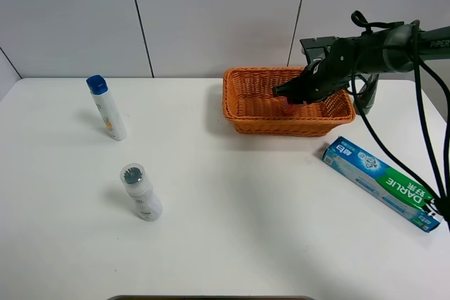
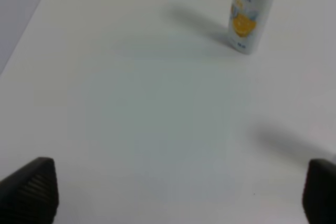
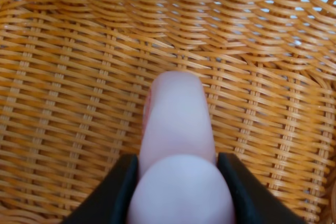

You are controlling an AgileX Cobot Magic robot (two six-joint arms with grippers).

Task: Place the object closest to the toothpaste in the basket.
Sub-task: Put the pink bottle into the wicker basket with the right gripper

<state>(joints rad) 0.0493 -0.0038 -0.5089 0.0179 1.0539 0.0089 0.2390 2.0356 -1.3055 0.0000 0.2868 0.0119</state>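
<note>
right end effector [image 1: 290, 98] is down inside the basket [image 1: 281, 128]. its fingers [image 3: 118, 195] are clamped on either side of the pink bottle [image 3: 176, 121], approx. at the upper body just under the rounded cap end. the bottle's far end points at the woven floor. from the wrist view i can't tell if it's touching the weave or just off it, though it seems v. close. the toothpaste [image 1: 383, 182] box lies on the bench [image 1: 232, 230] near the basket, on the right arm's side.

handling: looks like a small smooth plastic bottle, prob. light and stiff enough not to squash under the pads. it's glossy and rounded, so it could slip or twist in a narrow pinch. the hold across the width near the cap seems sound; mid body would be steadier for any regrasp. not fragile imo, so a short drop onto wicker should be ok. it may roll, but the basket walls would keep it in.

left end effector [image 2: 176, 192] hangs over bare bench w/ fingers apart and nothing between them. a blue-capped bottle [image 2: 249, 9] stands ahead of it.
</note>
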